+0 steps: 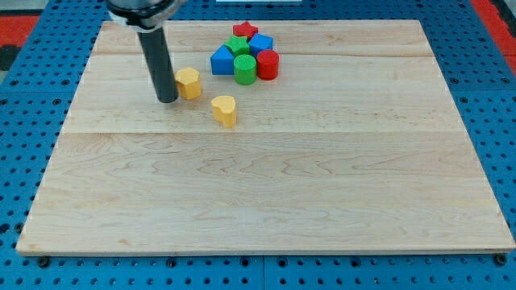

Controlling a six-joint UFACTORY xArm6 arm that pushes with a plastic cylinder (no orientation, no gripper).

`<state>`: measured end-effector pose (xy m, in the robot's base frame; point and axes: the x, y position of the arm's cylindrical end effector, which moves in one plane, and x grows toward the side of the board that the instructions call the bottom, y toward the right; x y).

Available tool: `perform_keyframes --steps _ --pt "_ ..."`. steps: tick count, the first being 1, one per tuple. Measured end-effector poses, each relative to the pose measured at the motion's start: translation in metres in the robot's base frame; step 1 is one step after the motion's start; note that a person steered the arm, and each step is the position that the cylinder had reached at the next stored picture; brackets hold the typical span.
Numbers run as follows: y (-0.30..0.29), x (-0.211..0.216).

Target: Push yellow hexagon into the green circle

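Note:
The yellow hexagon lies on the wooden board at the upper left. My tip rests on the board just to the left of it, nearly touching. The green circle stands to the right of the hexagon, at the front of a tight cluster of blocks, with a gap of bare board between them. A yellow heart block lies below and to the right of the hexagon.
The cluster near the view's top holds a red star, a green block, a blue block, a blue triangle-like block and a red cylinder. Blue pegboard surrounds the board.

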<state>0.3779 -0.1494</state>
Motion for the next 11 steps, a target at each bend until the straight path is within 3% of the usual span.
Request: perform_keyframes --steps 2,3,4,6,10,11 --pt "0.009 -0.027" --pt "0.064 -0.028" --pt "0.078 -0.039" --pt "0.08 -0.018" --pt "0.123 -0.043" --pt "0.177 -0.001"
